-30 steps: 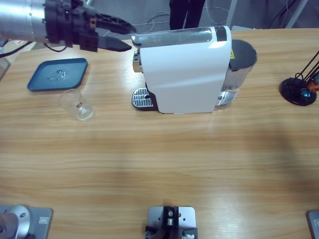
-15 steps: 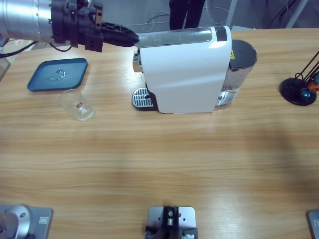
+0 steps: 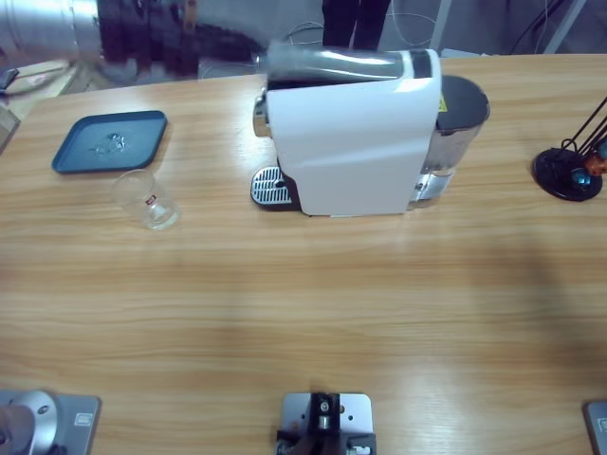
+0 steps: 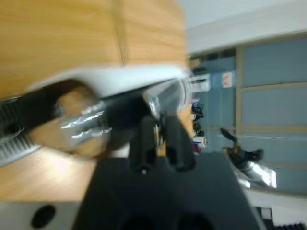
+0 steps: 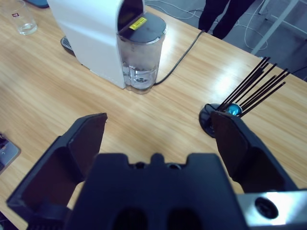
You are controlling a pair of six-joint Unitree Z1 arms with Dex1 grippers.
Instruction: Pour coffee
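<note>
The white coffee machine [image 3: 351, 142] stands at the back middle of the table, its drip grate [image 3: 268, 187] facing left with nothing on it. My left gripper [image 3: 245, 47] reaches in from the upper left, blurred, at the left end of the machine's silver lever [image 3: 332, 63]. In the left wrist view the gripper [image 4: 160, 125] has its jaws close together on the lever [image 4: 165, 98], beside the white body [image 4: 120, 79]. An empty glass cup [image 3: 147, 199] stands left of the machine. My right gripper [image 5: 158, 120] hangs open above the table, holding nothing, and is outside the high view.
A blue tray [image 3: 109, 140] lies behind the cup. The water tank [image 3: 455, 123] sits on the machine's right end. A black capsule stand [image 3: 569, 171] with thin rods is at the right edge. A person's legs [image 3: 356, 24] stand beyond the table.
My left gripper closed its jaws on the lever's left end and is lifting it; the lever now looks raised and blurred. Cup and tray have not moved.
</note>
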